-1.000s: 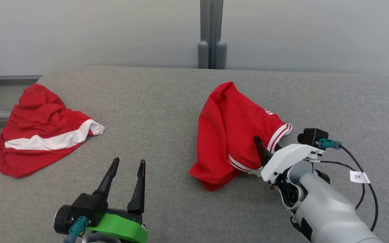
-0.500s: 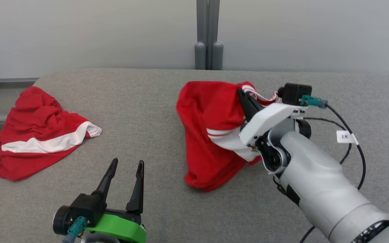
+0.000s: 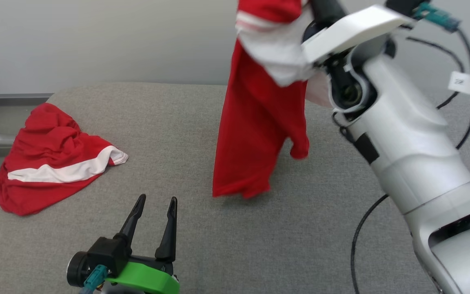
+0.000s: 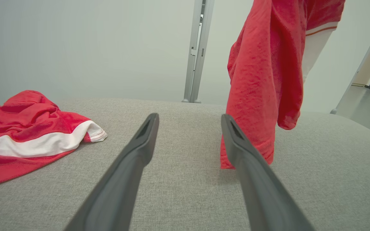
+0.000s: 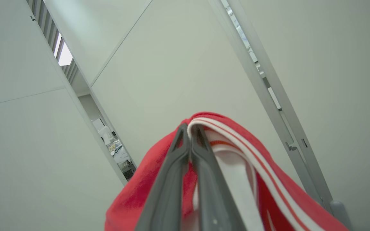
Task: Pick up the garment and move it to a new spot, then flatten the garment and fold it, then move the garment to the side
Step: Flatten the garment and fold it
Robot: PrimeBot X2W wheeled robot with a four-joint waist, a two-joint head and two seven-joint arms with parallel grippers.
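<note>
right gripper (image 5: 189,128): clamped on red shirt (image 3: 255,134), now hoisted off the table (image 3: 300,245)
left gripper (image 3: 155,202): wide, empty
far left: another red garment (image 3: 51,163)

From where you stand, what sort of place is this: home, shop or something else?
Probably a test room or lab: pale partition walls joined by a metal post, and a grey padded table with a crumpled red garment, while a second red garment hangs from the right claw.
</note>
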